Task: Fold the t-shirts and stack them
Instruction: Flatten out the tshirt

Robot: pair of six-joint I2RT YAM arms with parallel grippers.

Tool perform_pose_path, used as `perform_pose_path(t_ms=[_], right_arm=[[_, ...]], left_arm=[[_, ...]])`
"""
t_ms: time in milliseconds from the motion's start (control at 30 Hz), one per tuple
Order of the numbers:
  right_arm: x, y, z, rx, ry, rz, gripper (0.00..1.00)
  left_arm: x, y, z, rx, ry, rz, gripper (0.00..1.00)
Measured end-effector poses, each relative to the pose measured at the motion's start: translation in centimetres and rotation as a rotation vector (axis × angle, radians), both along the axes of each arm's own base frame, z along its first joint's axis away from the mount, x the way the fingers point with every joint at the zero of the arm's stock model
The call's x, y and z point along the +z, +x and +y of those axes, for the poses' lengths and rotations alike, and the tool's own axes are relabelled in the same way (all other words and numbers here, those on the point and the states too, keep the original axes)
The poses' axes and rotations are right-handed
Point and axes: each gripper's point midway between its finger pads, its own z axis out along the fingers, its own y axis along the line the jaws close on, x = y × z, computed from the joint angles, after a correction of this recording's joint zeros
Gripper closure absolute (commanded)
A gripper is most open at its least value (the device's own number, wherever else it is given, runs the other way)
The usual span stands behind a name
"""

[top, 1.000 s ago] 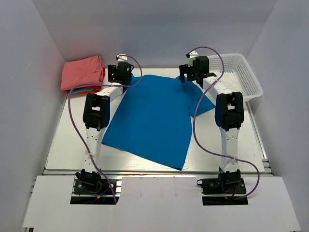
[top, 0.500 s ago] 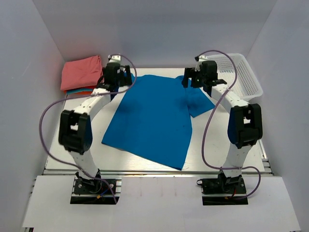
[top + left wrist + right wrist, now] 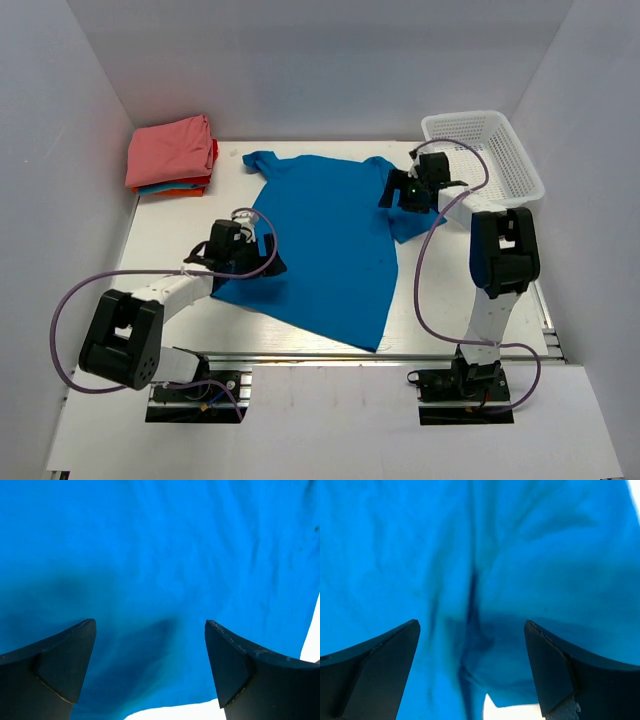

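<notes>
Bright blue short-sleeved cotton-like t-shirt (image 3: pixel 320 240): spread flat, one layer, centre of the overhead view. Neck end toward the top of the frame, hem toward the bottom; long axis near vertical, leaning a little to the lower left. Hem edge slanted, its right corner lowest. One sleeve pointing to the upper left, the other to the right, below the basket. Soft matte weave, shallow wrinkles, no print visible.

Flat white table top (image 3: pixel 150 250): smooth, under all cloth items.

Folded stack, upper left of the overhead view, well apart from the spread shirt:
- salmon-pink folded t-shirt (image 3: pixel 170 148) on top, thick rounded rectangle;
- thin blue folded t-shirt (image 3: pixel 160 185) as a sliver beneath;
- orange-red folded t-shirt (image 3: pixel 180 191) at the bottom, only an edge showing.

White plastic mesh basket (image 3: pixel 500 150): rectangular, open lattice walls, upper right of the overhead view.

Left gripper (image 3: pixel 262 264): low over the shirt's lower-left hem corner. In the left wrist view (image 3: pixel 150 624), dark wedge-shaped fingers (image 3: pixel 60 665) spread wide, nothing between them, blue cloth (image 3: pixel 160 555) filling the frame, a strip of white table at the bottom edge. Contact with the cloth: cannot tell.

Right gripper (image 3: pixel 392 193): low over the shirt's right side, where sleeve meets body. In the right wrist view (image 3: pixel 471 623), fingers (image 3: pixel 375 670) likewise spread wide and holding nothing, a dark vertical crease in the cloth (image 3: pixel 545 555) running between them. Contact with the cloth: cannot tell.
</notes>
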Motion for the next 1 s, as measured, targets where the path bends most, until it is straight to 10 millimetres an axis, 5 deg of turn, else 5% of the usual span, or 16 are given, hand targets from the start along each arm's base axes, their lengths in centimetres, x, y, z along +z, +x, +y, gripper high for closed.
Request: perform_pose_path(t_ms=[167, 400, 600, 800, 1000], right_arm=[[-3.2, -1.0, -0.6, -0.018, 0.097, 0.088, 0.1], [-3.1, -1.6, -1.1, -0.078, 0.169, 0.066, 0.1], [-3.2, -8.3, -1.6, -0.126, 0.185, 0.11, 0.1], [-3.5, -16.9, -1.5, -0.143, 0.187, 0.148, 0.1], [-3.5, -24.3, -1.0, -0.104, 0.193, 0.216, 0.1]], left_arm=[[-1.8, -0.8, 0.1, 0.037, -0.014, 0.068, 0.01], [-1.9, 4.5, 1.0, 0.187, 0.039, 0.109, 0.01], [-2.4, 8.3, 4.6, 0.335, 0.162, 0.111, 0.01], [-2.7, 15.1, 8.0, 0.407, 0.28, 0.081, 0.01], [-2.8, 21.9, 8.3, 0.381, 0.346, 0.023, 0.01]])
